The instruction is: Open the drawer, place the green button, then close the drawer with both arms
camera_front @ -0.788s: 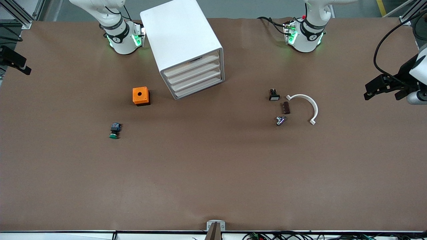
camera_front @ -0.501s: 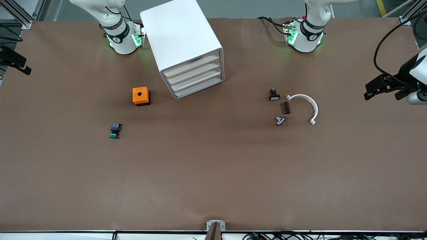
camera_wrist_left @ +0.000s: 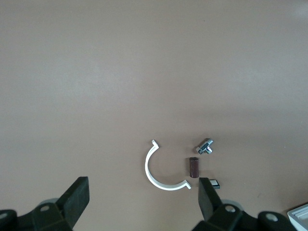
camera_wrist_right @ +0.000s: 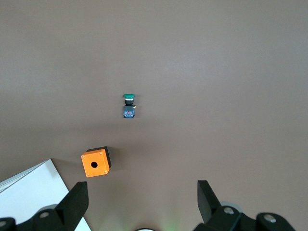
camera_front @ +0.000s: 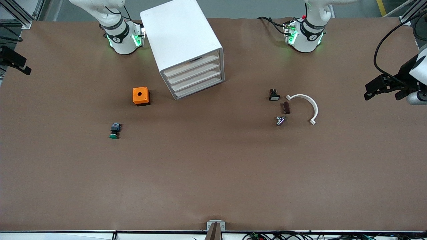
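I read no writing on anything. The button point(camera_front: 114, 130) lies on its side on the brown table point(camera_front: 213, 173), green cap toward the front camera, black-and-blue body; it sits nearer that camera than the orange cube point(camera_front: 140, 96). All four drawers point(camera_front: 195, 77) of the white cabinet point(camera_front: 180, 40) look closed, contents hidden. Left claw point(camera_wrist_left: 142, 199) and right claw point(camera_wrist_right: 142, 202) both hover spread wide, holding nothing.

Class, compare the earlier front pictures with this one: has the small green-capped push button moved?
No. The green-capped push button lies at the same spot, nearer the front camera than the orange cube.
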